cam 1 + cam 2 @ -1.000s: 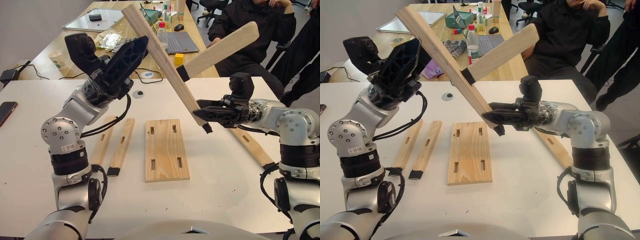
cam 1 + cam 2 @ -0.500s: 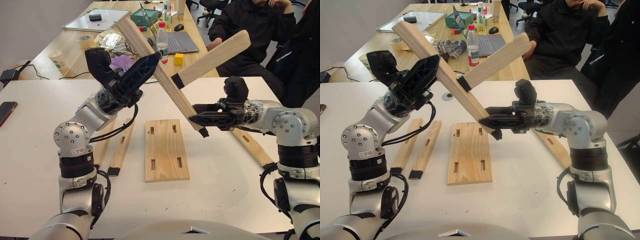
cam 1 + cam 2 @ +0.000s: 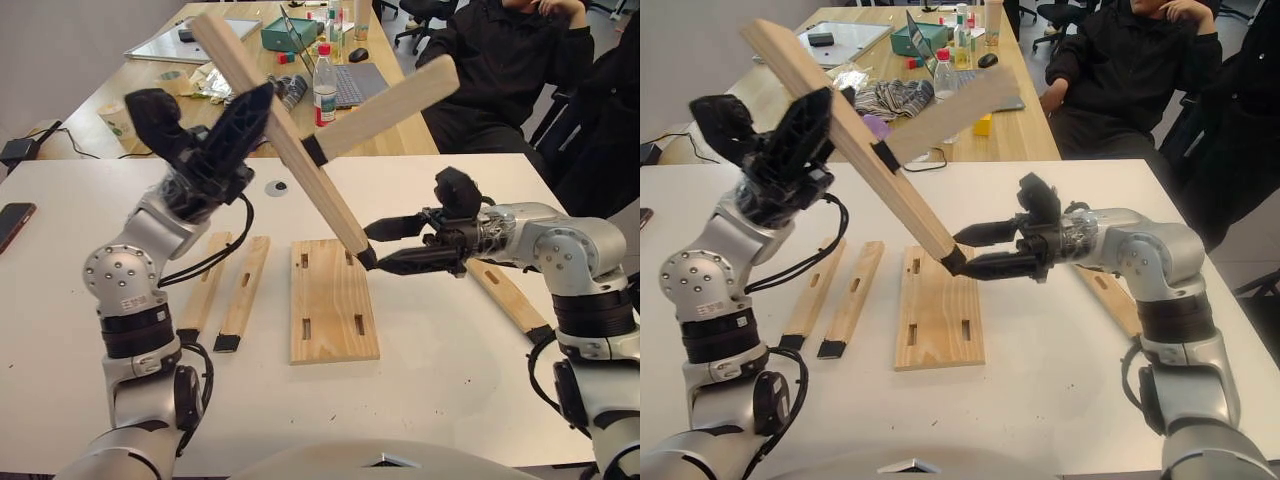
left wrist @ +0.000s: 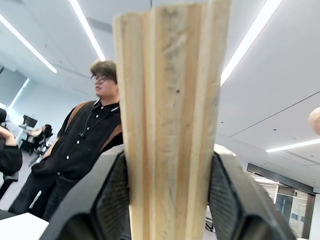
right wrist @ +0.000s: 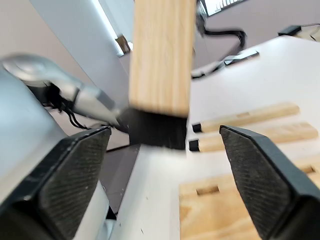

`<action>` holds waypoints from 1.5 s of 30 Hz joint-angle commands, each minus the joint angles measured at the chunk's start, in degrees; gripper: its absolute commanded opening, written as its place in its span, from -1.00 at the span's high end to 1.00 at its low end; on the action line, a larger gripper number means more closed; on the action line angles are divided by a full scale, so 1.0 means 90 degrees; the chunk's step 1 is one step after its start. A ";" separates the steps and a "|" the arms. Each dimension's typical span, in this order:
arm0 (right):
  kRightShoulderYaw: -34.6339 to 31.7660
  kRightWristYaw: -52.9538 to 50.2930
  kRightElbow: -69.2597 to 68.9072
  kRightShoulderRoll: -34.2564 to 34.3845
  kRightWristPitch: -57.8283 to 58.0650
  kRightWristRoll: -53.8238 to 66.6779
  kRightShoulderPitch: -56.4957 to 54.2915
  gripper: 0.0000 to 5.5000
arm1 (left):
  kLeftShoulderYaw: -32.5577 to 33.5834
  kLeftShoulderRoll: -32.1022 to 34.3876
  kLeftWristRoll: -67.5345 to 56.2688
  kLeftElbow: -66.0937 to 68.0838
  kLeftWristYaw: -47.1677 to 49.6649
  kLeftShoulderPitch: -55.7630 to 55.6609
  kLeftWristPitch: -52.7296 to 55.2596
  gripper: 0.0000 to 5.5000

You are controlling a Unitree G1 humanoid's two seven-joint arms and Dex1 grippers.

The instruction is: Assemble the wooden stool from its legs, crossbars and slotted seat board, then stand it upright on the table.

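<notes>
Two slotted legs (image 3: 222, 283) lie flat left of centre on the worktop (image 3: 450, 380). Above them the left pincer (image 3: 258, 104) clamps a tilted leg (image 3: 292, 152) with a crossbar (image 3: 385, 95) joined. The seat board (image 3: 333, 305) lies mid-worktop. Well above it the right pincer (image 3: 373, 248) gapes around the tilted leg's black-capped foot.

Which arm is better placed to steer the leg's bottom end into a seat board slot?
Right: the right tool, open, sits around the leg's black tip well above the seat board. The left tool grips the leg high up, far from the slots.
</notes>
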 commanded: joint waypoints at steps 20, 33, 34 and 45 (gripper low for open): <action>0.0413 -0.0436 0.3522 -0.0117 -0.3768 -0.3295 -0.0231 -0.66 | -0.1092 0.0785 0.3378 0.0331 -0.2730 0.2060 -0.1365 0.26; 0.0436 -0.0247 0.3538 -0.0169 -0.3732 -0.3337 -0.0216 -0.66 | -0.1485 0.0892 0.3991 0.0923 -0.3264 0.1897 -0.1741 0.26; 0.0433 -0.0249 0.3519 -0.0166 -0.3725 -0.3335 -0.0198 -0.66 | -0.1473 0.0935 0.3959 0.0928 -0.3285 0.1868 -0.1702 0.26; 0.0499 -0.0230 0.3528 -0.0069 -0.3741 -0.3396 -0.0190 -0.66 | -0.1378 0.1259 0.4039 0.1166 -0.3467 0.1899 -0.1784 0.26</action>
